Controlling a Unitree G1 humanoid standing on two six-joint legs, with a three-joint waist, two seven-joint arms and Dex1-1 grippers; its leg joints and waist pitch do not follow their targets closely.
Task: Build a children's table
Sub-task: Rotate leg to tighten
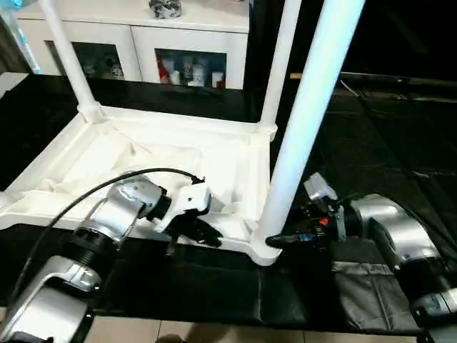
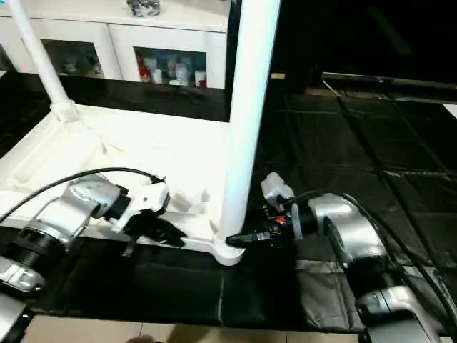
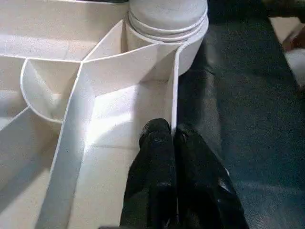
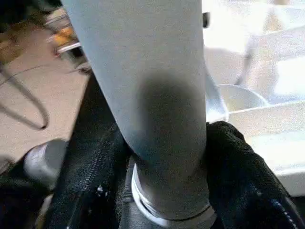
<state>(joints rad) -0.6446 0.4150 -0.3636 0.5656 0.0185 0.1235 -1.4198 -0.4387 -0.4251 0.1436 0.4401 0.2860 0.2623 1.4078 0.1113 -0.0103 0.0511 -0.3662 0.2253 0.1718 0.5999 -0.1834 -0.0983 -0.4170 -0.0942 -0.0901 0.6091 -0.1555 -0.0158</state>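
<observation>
Nearest me are my two silver forearms. My left hand (image 1: 200, 230) is pinched shut on the thin near rim of the upturned table top (image 1: 107, 161), one finger inside the wall and one outside, just along from the near corner socket (image 1: 265, 251). My right hand (image 4: 162, 191) has its fingers (image 4: 243, 171) set on either side of the near leg (image 1: 310, 121), low down where it enters that socket, touching it on both sides; I judge it a grip on the leg.

The table lies ribbed side up on the black cloth (image 1: 400, 143) that covers the work table. Two more legs stand in the far sockets: one at the far left (image 1: 68, 50), one at the far right (image 1: 280, 64).

The risk I see: the near leg leans slightly, and if it is not fully seated, letting go could tip it out of the socket. Pushing sideways on it could also slide the light top across the cloth, since my left hand pins just one thin wall and could slip off it.

Beyond stands a white cabinet (image 1: 136, 32) with glass doors, close behind the far legs. The tall near leg blocks much of my view from the head.
</observation>
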